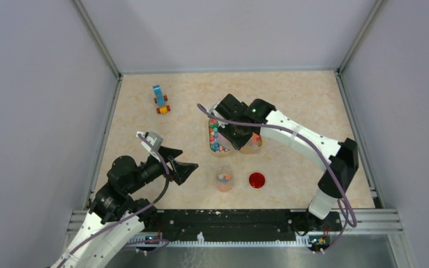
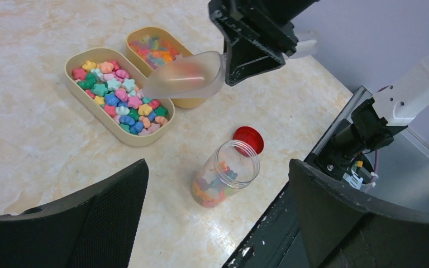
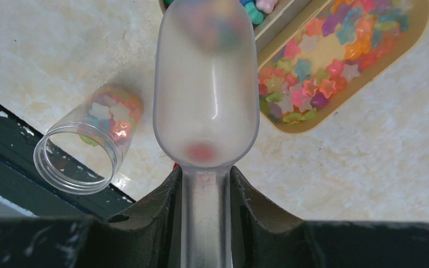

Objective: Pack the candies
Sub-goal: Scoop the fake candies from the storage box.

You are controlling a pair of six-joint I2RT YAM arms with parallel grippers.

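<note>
Clear jar (image 1: 224,179) near bench (image 1: 139,106) front, part filled with candies (image 2: 209,192), red lid (image 1: 257,180) off beside it. Left jaws gape empty. Farther, right jaws clamp scoop (image 2: 184,75) handle above trays (image 2: 111,127); most candies lie there. More scooping, then capping, left to do.

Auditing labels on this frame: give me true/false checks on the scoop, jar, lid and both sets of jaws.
1. The right jaws clamp the scoop by its handle. True.
2. The red lid is screwed onto the jar. False: it lies on the table beside the open jar.
3. The left jaws grip the jar. False: they stand wide open, clear of it.
4. The jar already holds some candies. True.
</note>
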